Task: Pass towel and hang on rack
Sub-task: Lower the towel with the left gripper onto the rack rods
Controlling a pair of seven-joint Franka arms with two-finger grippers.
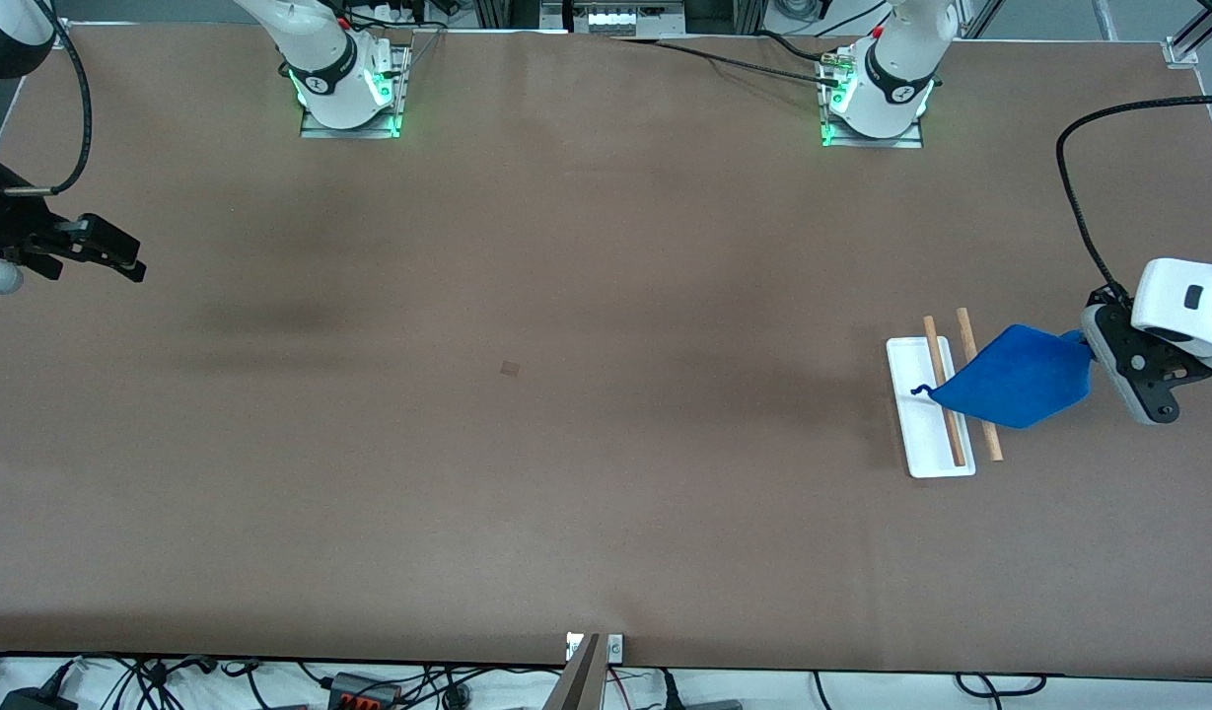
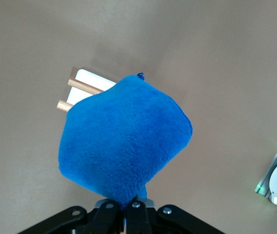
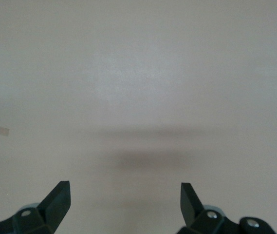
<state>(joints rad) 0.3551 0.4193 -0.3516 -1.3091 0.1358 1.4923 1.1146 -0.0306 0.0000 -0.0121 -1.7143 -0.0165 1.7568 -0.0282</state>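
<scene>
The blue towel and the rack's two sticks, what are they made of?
The towel, pinched by the left pincer, looks like soft fleecy cloth: its surface is fuzzy and matte. The rack's sticks seem bare wood, being pale brown and unpainted.

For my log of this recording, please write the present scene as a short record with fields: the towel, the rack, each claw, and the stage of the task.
towel: blue towel, in the air, gripped at one corner, hanging over the rack's bars
rack: rack, white base, two wooden bars, toward the left arm's end of the table
left claw: left claw, shut on the towel, beside the rack
right claw: right claw, open, empty, waiting over bare table at the right arm's end
stage: towel held, not yet released on the rack
</scene>
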